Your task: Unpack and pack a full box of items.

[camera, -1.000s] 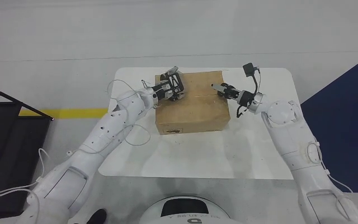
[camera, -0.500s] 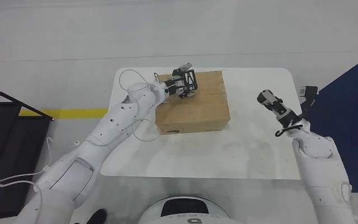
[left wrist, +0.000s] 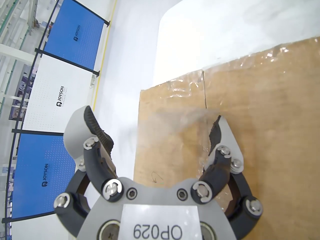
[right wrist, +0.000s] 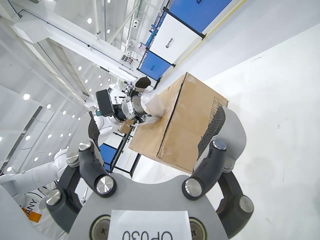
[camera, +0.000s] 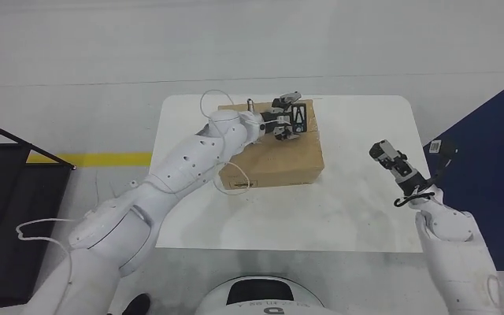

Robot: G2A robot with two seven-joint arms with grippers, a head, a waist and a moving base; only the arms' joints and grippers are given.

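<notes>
I see both arms in glossy white shells; thin white cables loop off the left arm. The left tool and right tool share grey plates, black links, silver screws, ribbed black pads and a white printed label.

We see the box blocking the far middle of the counter; room to pass lies along its near side, to its right around our right hand, and over its flat top.

The box sits on the table, nearer 12 o'clock. My left gripper is over its 1 o'clock corner, my right gripper well apart at 3 o'clock.
</notes>
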